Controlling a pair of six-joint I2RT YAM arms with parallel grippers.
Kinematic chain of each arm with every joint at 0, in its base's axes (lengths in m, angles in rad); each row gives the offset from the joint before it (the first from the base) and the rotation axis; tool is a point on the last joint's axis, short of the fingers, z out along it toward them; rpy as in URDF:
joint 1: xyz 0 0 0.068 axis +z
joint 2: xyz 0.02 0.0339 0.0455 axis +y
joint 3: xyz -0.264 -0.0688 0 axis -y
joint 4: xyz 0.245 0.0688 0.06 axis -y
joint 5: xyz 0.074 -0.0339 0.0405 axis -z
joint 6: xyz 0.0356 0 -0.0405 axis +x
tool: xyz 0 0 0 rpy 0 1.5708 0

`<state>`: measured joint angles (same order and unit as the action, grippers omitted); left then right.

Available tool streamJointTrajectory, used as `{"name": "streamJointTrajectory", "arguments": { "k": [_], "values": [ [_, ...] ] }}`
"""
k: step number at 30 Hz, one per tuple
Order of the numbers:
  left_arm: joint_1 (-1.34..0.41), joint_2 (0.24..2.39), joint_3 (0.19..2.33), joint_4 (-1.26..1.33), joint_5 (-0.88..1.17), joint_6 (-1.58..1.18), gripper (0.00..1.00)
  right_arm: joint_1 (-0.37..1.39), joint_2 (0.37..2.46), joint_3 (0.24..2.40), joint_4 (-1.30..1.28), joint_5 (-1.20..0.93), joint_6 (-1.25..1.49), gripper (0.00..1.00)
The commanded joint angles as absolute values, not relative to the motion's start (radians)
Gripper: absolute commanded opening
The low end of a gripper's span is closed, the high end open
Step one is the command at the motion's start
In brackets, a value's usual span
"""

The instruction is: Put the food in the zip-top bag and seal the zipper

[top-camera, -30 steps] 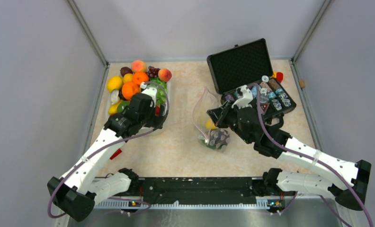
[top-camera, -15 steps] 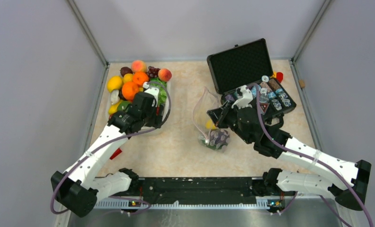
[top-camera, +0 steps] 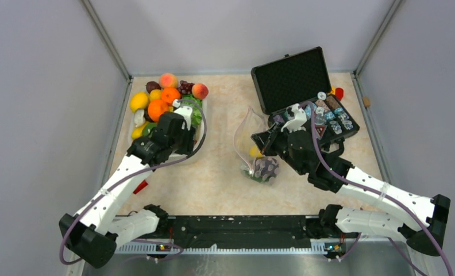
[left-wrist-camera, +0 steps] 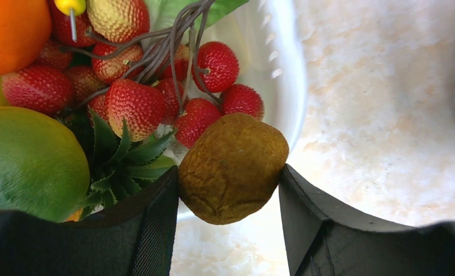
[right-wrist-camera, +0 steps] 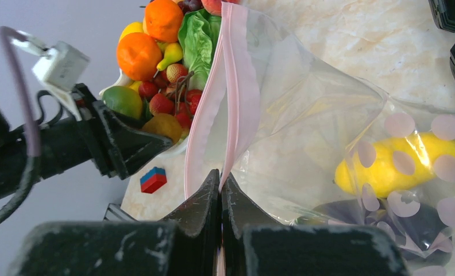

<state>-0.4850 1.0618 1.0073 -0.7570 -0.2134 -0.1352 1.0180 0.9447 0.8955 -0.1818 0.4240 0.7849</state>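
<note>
— Two grippers, both busy from where I'm standing. The left gripper point(left-wrist-camera: 230, 184) has its fingers clamped on a brown kiwi-looking fruit point(left-wrist-camera: 232, 167), one finger on each side, right at the rim of the white basin point(left-wrist-camera: 277, 75).

— ok, what's around it?

— A bunch of strawberries point(left-wrist-camera: 133, 106) sits just beyond it in the basin. There's a green mango-ish fruit point(left-wrist-camera: 30, 161) to the left and an orange point(left-wrist-camera: 12, 26) further back. The brown one hangs half over the rim, half over the marble table point(left-wrist-camera: 386, 115). Can't tell if it touches the rim.

— and the other arm?

— The right gripper point(right-wrist-camera: 220, 190) has its fingers pressed together, pinching the pink zipper point(right-wrist-camera: 234, 98) at its near end. The zip-top bag point(right-wrist-camera: 305, 115) is mid-table, between the basin on the left and an open black case point(top-camera: 294, 77) at the far right. Its mouth gapes, with the two pink strips apart. Inside there's a yellow fruit point(right-wrist-camera: 397, 164) with a dark purple eggplant point(right-wrist-camera: 397, 224) right under it. The lettuce point(right-wrist-camera: 199, 40) is in the basin pile, and a little red-and-blue block point(right-wrist-camera: 153, 179) lies on the table near the basin.
</note>
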Motion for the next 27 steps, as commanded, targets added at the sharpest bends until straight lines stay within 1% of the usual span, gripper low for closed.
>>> {"name": "streamJointTrajectory", "arguments": {
  "k": [1,5,7,9,17,23,27],
  "values": [
    [-0.482,0.944,1.054,-0.636,-0.072,-0.135,0.46,1.016,0.942,0.915,-0.160,0.433,0.769,0.00],
    [-0.482,0.851,1.039,-0.518,0.076,-0.173,0.47,1.014,0.941,0.911,-0.158,0.436,0.772,0.00],
    [-0.483,0.817,1.021,-0.446,0.131,-0.214,0.50,1.015,0.942,0.910,-0.155,0.437,0.772,0.00],
    [-0.483,0.791,0.994,-0.356,0.186,-0.261,0.51,1.015,0.946,0.910,-0.151,0.434,0.773,0.00],
    [-0.485,0.820,0.932,-0.066,0.531,-0.445,0.52,1.015,0.962,0.911,-0.139,0.422,0.777,0.00],
    [-0.500,0.860,0.890,0.042,0.577,-0.516,0.52,1.016,0.963,0.915,-0.141,0.420,0.776,0.00],
    [-0.549,0.902,0.874,0.113,0.583,-0.551,0.53,1.015,0.965,0.917,-0.139,0.419,0.776,0.00]
  ]
}}
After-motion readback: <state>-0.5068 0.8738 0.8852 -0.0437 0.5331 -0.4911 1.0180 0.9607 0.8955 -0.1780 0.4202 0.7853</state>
